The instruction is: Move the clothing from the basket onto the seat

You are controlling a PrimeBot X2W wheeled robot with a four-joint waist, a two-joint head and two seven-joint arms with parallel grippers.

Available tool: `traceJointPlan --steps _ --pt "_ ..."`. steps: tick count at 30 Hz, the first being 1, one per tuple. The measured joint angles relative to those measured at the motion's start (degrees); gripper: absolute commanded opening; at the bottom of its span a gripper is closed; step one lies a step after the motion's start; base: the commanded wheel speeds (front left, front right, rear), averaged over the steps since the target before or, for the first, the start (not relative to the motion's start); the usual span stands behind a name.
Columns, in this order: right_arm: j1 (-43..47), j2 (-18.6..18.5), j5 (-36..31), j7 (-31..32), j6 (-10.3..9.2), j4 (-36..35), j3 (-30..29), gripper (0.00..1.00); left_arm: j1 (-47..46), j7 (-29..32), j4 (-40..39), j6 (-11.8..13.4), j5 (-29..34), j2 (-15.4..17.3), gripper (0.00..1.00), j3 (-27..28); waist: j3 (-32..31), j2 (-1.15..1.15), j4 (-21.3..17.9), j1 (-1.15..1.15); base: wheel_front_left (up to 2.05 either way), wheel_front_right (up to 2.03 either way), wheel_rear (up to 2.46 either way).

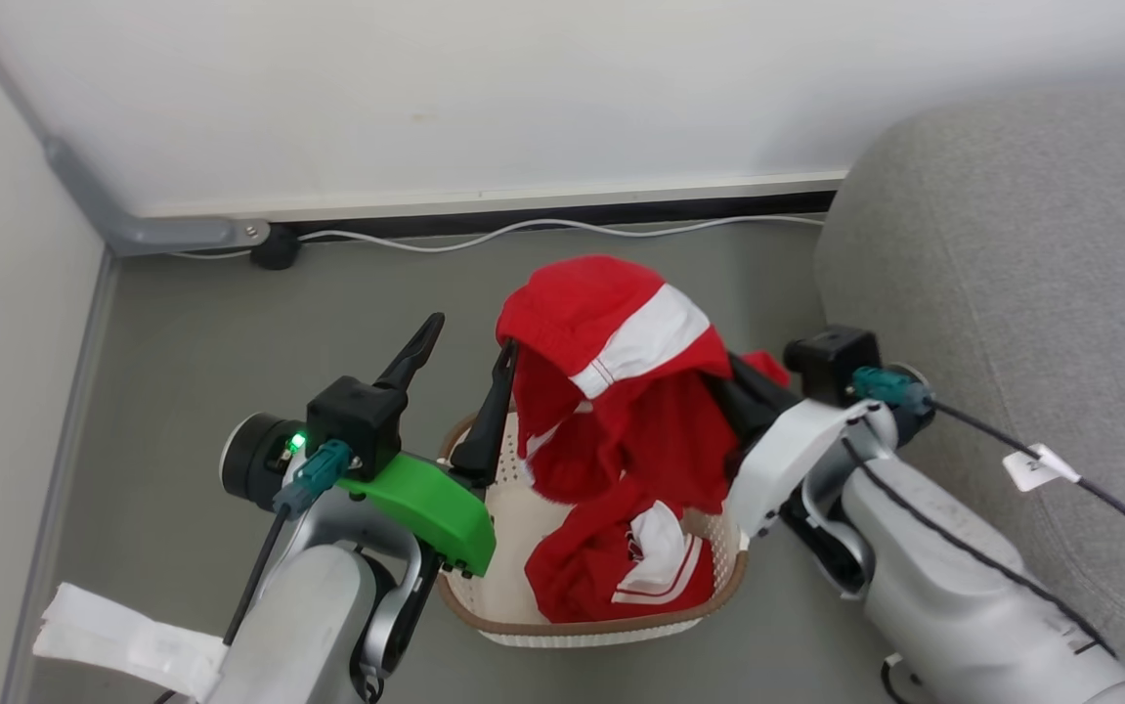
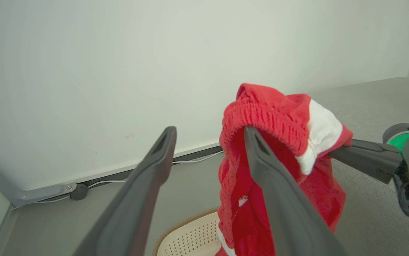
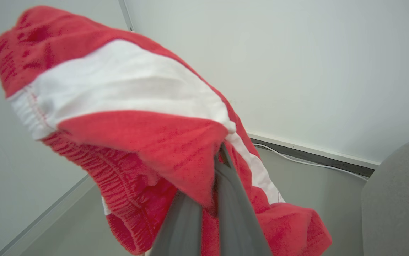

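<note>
1. The clothing (image 1: 611, 391) is soft, light cloth. It hangs limp in folds, so we expect it to sag and trail rather than keep a shape. It will not break, but it could slide off a smooth finger.
2. Its top is raised above the basket (image 1: 508, 513) and bunched between our two pincers. Its lower folds drop down inside the basket, where more red-and-white cloth lies. We cannot tell whether that is the same piece.
3. We judge the gathered elastic waistband the best place to take hold, since its thick ridge gives purchase and a thin panel might slip.
4. The right pincer (image 3: 222, 163) is clamped shut on a fold of the red cloth and reaches in from the seat's side.
5. The left pincer (image 1: 472, 337) stands wide and grips nothing. One finger is hooked inside the waistband, so the cloth hangs on it like a peg. The other finger stands clear in the air.
6. The two forearms rise on either side of the basket. The seat (image 1: 1012, 244) lies just beside the right arm, and the basket sits on the floor (image 1: 230, 323).
</note>
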Motion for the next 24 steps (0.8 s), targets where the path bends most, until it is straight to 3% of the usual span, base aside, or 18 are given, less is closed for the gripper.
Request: traceJointPlan --steps 9,24 --pt "-0.2 -4.3 0.6 -0.2 -0.27 -4.3 -6.3 0.0 2.4 -2.8 0.2 -0.1 -0.3 0.3 1.0 0.1 -1.0 0.0 -4.6 0.0 0.0 0.0 0.0" --pt "5.5 -11.5 1.0 -0.2 -2.76 -9.3 -12.9 0.0 8.4 -5.8 0.9 -1.6 -0.8 0.5 1.0 -2.9 -3.1 0.0 -12.9 0.0 0.0 0.0 0.0"
